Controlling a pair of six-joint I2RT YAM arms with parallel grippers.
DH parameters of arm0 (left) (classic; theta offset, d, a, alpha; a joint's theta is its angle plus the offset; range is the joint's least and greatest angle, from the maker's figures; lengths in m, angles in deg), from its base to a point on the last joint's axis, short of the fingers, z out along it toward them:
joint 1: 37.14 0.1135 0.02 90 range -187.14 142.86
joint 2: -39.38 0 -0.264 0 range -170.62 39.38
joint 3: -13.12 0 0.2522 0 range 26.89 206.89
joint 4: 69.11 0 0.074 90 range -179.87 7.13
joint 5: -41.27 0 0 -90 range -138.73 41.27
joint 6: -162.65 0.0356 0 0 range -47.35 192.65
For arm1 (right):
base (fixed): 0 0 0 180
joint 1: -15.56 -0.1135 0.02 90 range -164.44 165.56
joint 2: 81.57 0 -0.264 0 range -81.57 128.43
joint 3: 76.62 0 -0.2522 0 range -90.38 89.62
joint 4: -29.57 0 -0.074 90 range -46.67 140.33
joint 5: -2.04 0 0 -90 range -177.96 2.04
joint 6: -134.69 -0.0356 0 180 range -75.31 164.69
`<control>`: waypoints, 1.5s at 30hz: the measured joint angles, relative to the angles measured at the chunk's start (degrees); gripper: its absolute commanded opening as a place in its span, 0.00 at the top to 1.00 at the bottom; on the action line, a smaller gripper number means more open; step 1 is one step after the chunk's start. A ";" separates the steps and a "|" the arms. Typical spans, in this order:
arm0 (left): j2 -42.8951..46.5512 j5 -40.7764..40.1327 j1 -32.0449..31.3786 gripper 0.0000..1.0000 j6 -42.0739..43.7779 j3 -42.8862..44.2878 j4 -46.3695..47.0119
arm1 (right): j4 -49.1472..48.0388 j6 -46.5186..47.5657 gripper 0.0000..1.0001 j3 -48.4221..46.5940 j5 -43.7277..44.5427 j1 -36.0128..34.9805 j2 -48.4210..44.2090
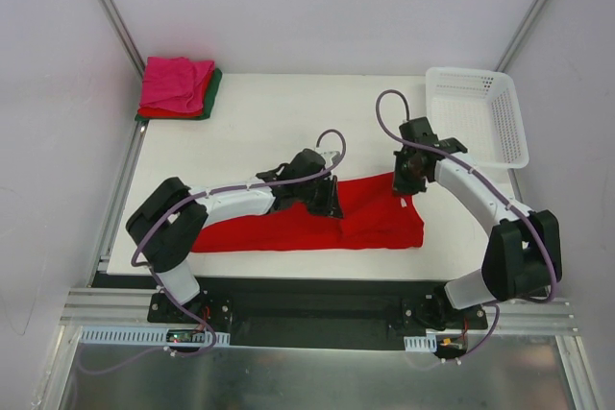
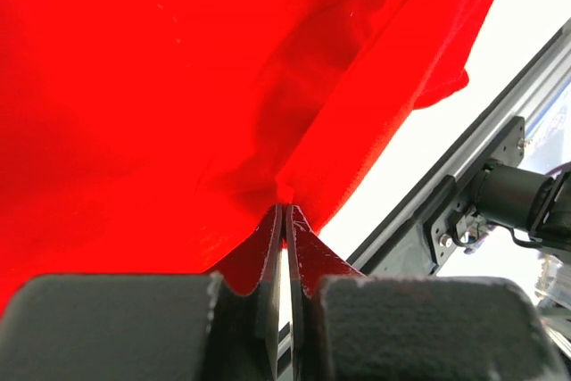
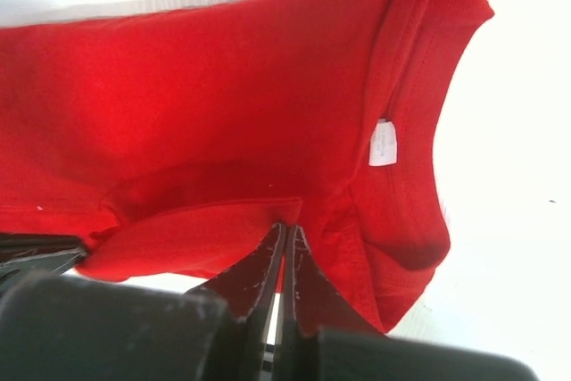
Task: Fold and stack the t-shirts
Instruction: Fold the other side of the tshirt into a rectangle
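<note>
A large bright red t-shirt [image 1: 370, 223] lies folded lengthwise across the front of the table. Over its middle, my left gripper [image 1: 329, 201] is shut on a pinch of the red cloth [image 2: 178, 113]. At the shirt's right end my right gripper [image 1: 408, 182] is shut on a sleeve edge, near the collar with its white label [image 3: 383, 143]. A small stack of folded t-shirts [image 1: 178, 88], magenta pink on top with red and dark green below, sits at the back left corner.
A white plastic lattice basket [image 1: 478, 112] stands at the table's back right corner. The frame rail and the arm bases run along the near edge [image 1: 317, 309].
</note>
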 measured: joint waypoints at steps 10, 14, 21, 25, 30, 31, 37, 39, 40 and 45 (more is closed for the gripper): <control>2.08 -1.31 4.15 1.00 3.91 2.29 -3.65 | -0.52 1.36 0.99 -1.51 -0.17 0.00 4.11; 2.12 -1.27 5.90 1.00 4.68 2.73 -4.42 | -0.76 1.51 0.99 -2.51 -0.59 -0.04 4.85; 2.08 -1.18 6.29 1.00 5.60 3.69 -4.96 | -1.44 1.70 0.99 -3.93 -0.85 -0.07 7.10; 1.81 -1.16 6.32 1.00 5.81 4.11 -5.07 | -1.68 1.81 0.99 -4.48 -0.85 -0.07 8.61; 0.85 -1.16 6.34 1.00 6.45 4.39 -5.38 | -1.86 1.90 0.99 -5.57 -0.74 -0.07 10.23; 0.66 -1.16 6.36 1.00 6.60 4.39 -5.38 | -1.92 1.92 0.99 -5.84 -0.70 -0.09 10.56; -0.70 -1.16 6.60 1.00 7.06 4.48 -5.35 | -2.29 1.92 0.99 -6.99 -0.37 -0.11 12.57; -1.18 -1.20 6.82 1.00 7.15 4.48 -5.35 | -2.38 1.92 0.99 -7.43 -0.28 -0.11 13.29; -1.49 -1.16 7.10 1.00 7.19 4.50 -5.33 | -2.45 1.92 0.99 -7.69 -0.24 -0.11 13.75; -3.02 -1.14 8.20 1.00 7.65 4.79 -5.33 | -2.84 1.92 0.99 -8.87 -0.24 -0.13 16.02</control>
